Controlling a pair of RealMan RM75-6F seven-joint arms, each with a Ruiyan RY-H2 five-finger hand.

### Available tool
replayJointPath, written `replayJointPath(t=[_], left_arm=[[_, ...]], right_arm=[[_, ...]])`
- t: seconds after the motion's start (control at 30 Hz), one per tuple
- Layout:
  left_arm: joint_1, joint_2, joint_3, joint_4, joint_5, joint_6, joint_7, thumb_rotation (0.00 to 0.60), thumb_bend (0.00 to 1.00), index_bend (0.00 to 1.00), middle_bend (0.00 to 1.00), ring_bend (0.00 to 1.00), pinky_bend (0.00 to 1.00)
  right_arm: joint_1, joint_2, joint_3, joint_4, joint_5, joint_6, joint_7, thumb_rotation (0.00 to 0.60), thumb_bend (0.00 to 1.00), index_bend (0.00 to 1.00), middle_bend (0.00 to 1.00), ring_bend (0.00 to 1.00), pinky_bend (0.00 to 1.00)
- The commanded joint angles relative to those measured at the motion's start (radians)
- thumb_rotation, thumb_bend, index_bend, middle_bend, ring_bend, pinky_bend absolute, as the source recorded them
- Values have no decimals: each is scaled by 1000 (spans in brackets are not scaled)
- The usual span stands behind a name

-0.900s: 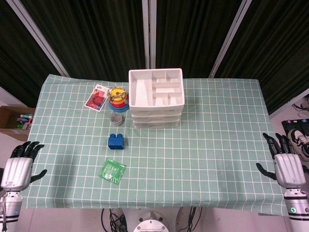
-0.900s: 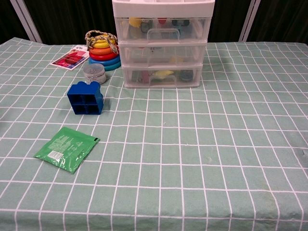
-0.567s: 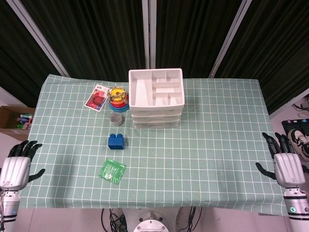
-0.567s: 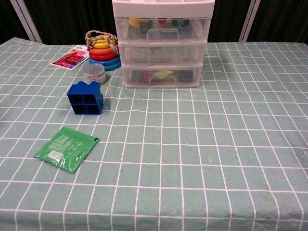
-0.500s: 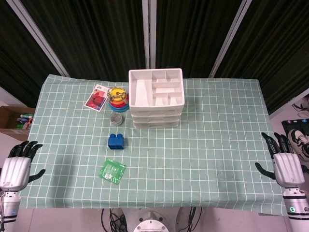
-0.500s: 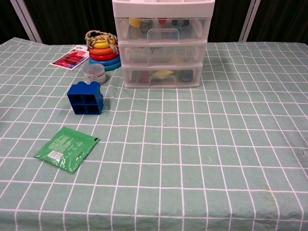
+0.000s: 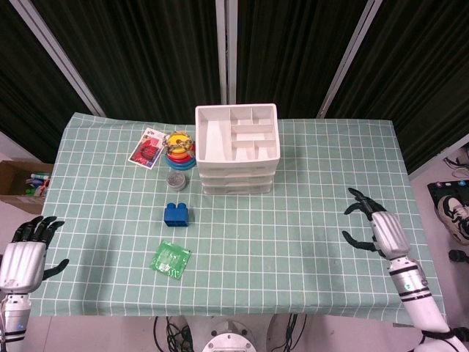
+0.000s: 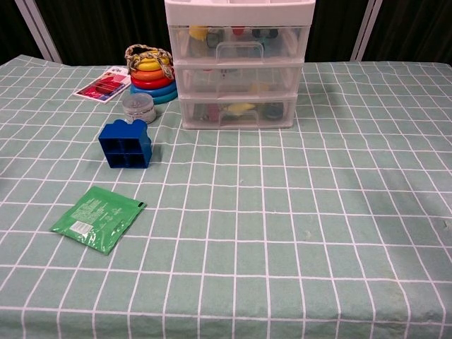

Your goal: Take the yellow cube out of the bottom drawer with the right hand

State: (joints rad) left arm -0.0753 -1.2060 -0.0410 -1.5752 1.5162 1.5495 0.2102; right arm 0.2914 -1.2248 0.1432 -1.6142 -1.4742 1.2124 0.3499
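A white three-drawer unit [image 7: 237, 150] [image 8: 239, 60] stands at the back middle of the table, all drawers closed. Through the bottom drawer's [image 8: 237, 111] clear front a yellow item [image 8: 240, 108] shows among other small things; its shape is unclear. My right hand [image 7: 379, 229] hovers open over the table's right side, well away from the drawers, holding nothing. My left hand [image 7: 23, 254] is open off the table's left front corner. Neither hand appears in the chest view.
A blue block [image 7: 176, 214] [image 8: 126, 143] and a green packet [image 7: 170, 259] [image 8: 97, 217] lie left of centre. A small jar [image 8: 138, 107], a stack of coloured rings [image 8: 151, 73] and a card [image 8: 103, 84] sit left of the drawers. A cardboard box [image 7: 22, 185] is on the floor.
My right hand has swung in from beyond the table's right edge to above its right side, fingers spread. The left hand has barely moved. The objects are unmoved.
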Motion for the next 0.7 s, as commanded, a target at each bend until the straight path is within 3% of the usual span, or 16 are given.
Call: replayJointPath(t=[0.03, 0.27, 0.57, 0.7], left_arm=[[3, 0, 2, 2, -2, 1, -4, 600, 60, 243, 188, 139, 201], [3, -5, 2, 16, -11, -10, -14, 600, 59, 243, 188, 139, 201], [-8, -10, -6, 37, -20, -30, -28, 600, 60, 243, 188, 139, 201], [-14, -13, -9, 46, -23, -40, -34, 600, 60, 243, 188, 139, 201]], right_arm=[[119, -84, 63, -18, 112, -188, 196, 600, 314, 129, 511, 353, 415], [250, -159, 130, -7, 280, -451, 374, 600, 420, 158, 723, 650, 678], [365, -237, 251, 30, 537, -743, 580, 600, 522, 149, 823, 788, 817], [417, -284, 266, 97, 598, -803, 578, 600, 572, 122, 827, 798, 826]])
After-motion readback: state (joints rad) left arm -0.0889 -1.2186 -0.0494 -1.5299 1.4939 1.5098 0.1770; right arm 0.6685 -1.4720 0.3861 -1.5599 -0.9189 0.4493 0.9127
